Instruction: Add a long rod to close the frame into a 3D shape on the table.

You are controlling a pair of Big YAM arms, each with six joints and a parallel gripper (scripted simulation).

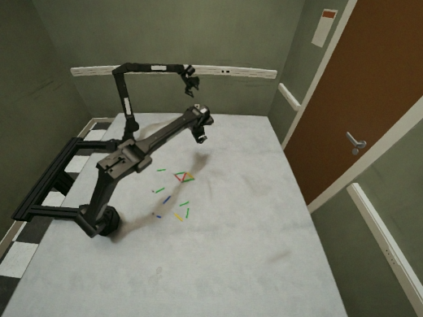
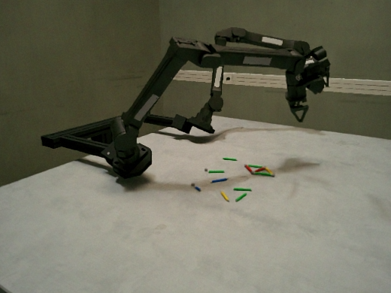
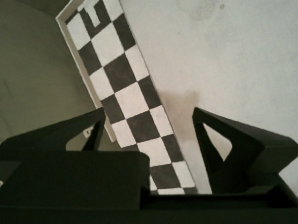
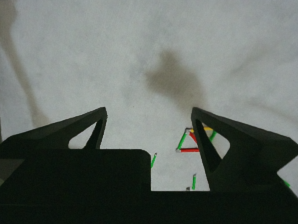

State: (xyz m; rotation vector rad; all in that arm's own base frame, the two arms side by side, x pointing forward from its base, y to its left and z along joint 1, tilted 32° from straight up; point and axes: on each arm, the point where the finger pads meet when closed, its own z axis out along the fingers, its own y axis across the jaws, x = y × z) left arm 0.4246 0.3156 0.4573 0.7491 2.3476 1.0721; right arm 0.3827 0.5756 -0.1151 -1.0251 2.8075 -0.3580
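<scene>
Loose rods crowd the frame's near side (gaps between)

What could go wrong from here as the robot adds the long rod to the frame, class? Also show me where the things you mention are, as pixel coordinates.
The frame of red, green and yellow rods [image 1: 188,180] [image 2: 263,174] [image 4: 189,150] has several joints close together, so a wide-open right gripper [image 1: 202,141] [image 2: 299,113] [image 4: 150,110] could knock one loose.

A small grey steel ball [image 1: 153,191] [image 2: 206,170] [image 4: 188,188] lies by one end of a loose green rod [image 1: 159,190] [image 2: 216,171] [image 4: 194,182]; it might snap on.

The short blue rod [image 1: 159,216] [image 2: 198,188] could be picked by mistake.
</scene>
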